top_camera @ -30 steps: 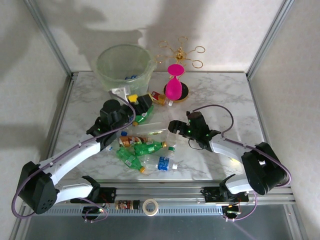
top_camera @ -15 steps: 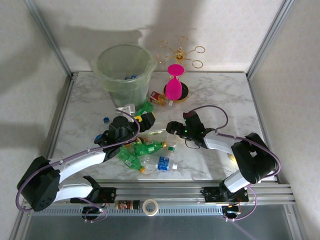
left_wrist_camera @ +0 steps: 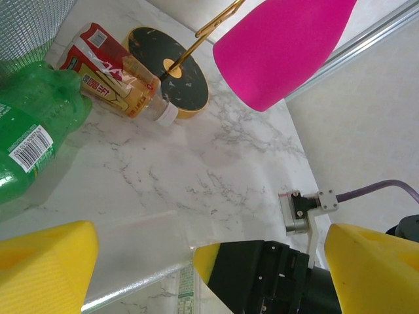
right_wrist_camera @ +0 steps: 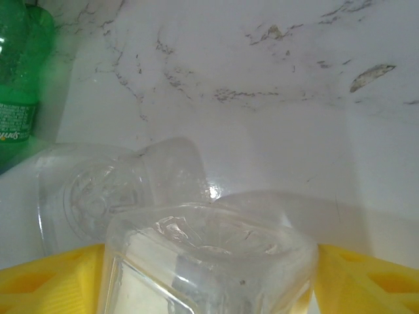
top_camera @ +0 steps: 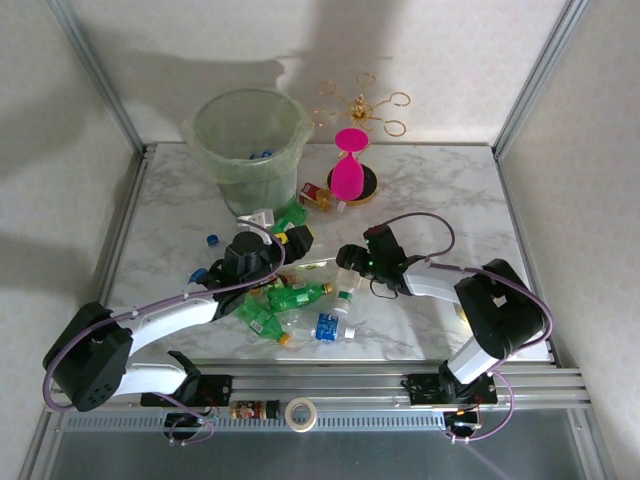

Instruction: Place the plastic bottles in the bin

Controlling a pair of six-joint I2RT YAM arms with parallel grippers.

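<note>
The pale-green bin [top_camera: 245, 140] stands at the back left with blue-capped bottles inside. A green bottle [top_camera: 292, 215] [left_wrist_camera: 33, 131] and a red-labelled brown bottle [top_camera: 318, 195] [left_wrist_camera: 111, 78] lie by its base. More bottles are heaped at the near middle: green [top_camera: 298, 295], brown [top_camera: 262, 283], clear with blue label [top_camera: 318, 327]. My left gripper [top_camera: 290, 238] [left_wrist_camera: 213, 232] hangs open over the heap's far edge, nothing between its yellow fingers [left_wrist_camera: 46, 268]. My right gripper [top_camera: 347, 262] [right_wrist_camera: 209, 261] is open around a clear bottle [right_wrist_camera: 209, 255], yellow pads at both its sides.
A pink hourglass [top_camera: 348, 165] [left_wrist_camera: 288, 46] on a black disc and a gold wire stand [top_camera: 360, 105] are right of the bin. Loose blue caps [top_camera: 212, 240] lie at left. Another clear bottle [right_wrist_camera: 111, 190] lies ahead of the right gripper. A tape roll [top_camera: 300, 413] sits on the front rail.
My left gripper drew back from the bin toward the heap, and the bin stayed upright. A green bottle now lies by the bin's base. The right gripper shifted slightly down.
</note>
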